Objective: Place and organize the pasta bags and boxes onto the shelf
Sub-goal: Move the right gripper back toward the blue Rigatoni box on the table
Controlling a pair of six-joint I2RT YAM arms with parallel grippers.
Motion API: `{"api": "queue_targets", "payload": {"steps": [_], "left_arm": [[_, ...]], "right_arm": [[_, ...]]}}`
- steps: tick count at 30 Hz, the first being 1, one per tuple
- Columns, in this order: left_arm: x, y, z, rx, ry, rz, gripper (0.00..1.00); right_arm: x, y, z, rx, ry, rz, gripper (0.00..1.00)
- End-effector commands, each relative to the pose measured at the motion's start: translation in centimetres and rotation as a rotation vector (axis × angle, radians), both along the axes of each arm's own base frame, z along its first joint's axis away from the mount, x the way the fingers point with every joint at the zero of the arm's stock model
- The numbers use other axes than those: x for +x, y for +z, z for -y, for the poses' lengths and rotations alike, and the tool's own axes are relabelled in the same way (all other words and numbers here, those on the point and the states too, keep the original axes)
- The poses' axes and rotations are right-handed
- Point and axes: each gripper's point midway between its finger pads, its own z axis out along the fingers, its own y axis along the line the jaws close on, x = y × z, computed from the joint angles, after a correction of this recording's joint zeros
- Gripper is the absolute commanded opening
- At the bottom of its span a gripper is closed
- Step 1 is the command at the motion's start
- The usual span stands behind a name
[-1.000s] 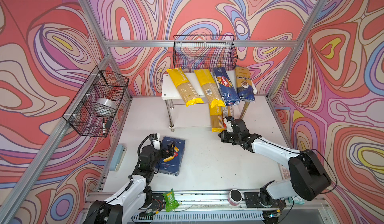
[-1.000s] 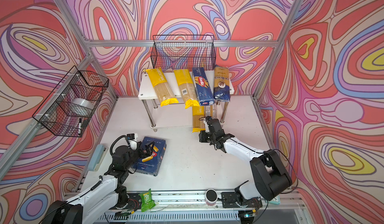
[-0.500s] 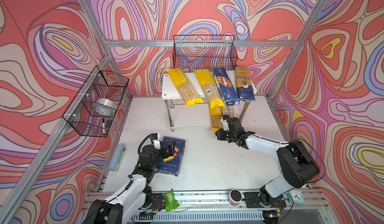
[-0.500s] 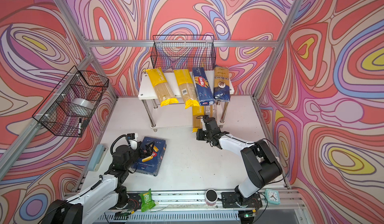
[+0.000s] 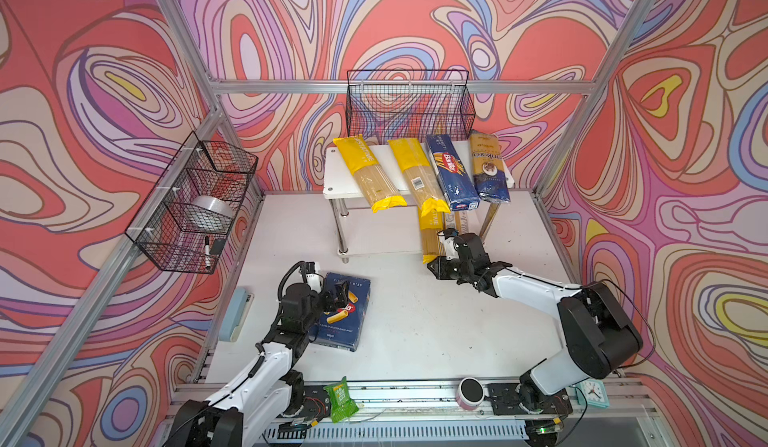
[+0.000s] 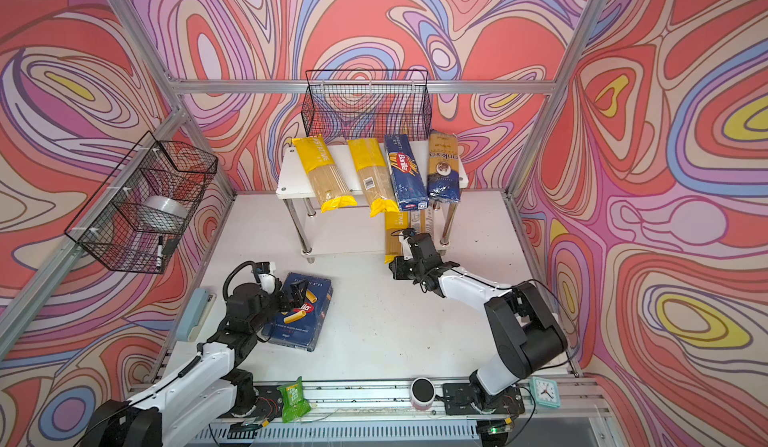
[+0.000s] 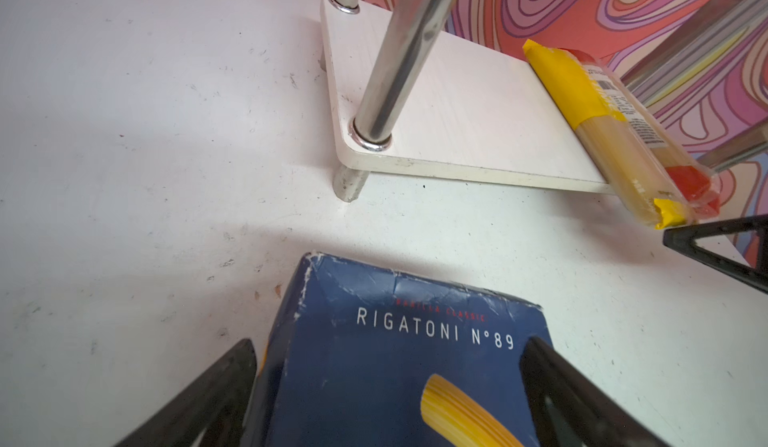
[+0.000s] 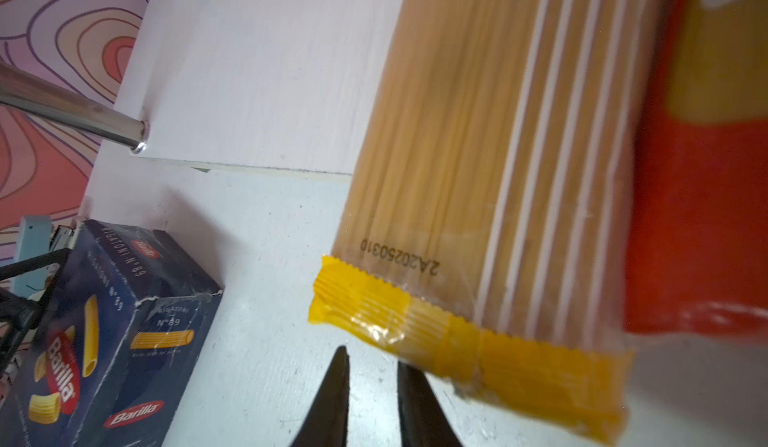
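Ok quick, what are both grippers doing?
Left gripper: jaws wide at the rigatoni box; empty.
Right gripper: slightly open, empty, by yellow-ended bag.

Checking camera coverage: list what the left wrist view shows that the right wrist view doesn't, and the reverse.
Only the left wrist view: the left gripper with its fingers on either side of the rigatoni box.

Only the right wrist view: the right gripper with a narrow gap between its fingers, holding nothing, and the bag's printed date code.

Both: the rigatoni box, the shelf's lower board, and the yellow-ended bag beside the red-ended one.
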Motion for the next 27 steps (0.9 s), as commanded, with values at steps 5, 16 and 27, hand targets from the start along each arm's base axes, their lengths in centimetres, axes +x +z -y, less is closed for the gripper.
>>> {"api": "queue_targets", "payload": {"steps": [5, 16, 27], "left_arm": [[-0.7, 0.3, -1.0, -0.041, 0.11, -0.199, 1.0], [-3.0, -0.9, -2.3, -0.109, 0.222, -0.316, 1.0], [-4.6, -2.8, -1.1, -0.21, 0.195, -0.412, 1.0]], "right_arm": [[-4.9, 3.6, -0.5, 0.083, 0.163, 0.107, 0.31], [-9.7, 5.8, -4.6, 0.237, 0.313, 0.195, 0.44], [-12.1, 3.9, -10.7, 0.315, 0.415, 0.144, 0.63]]}}
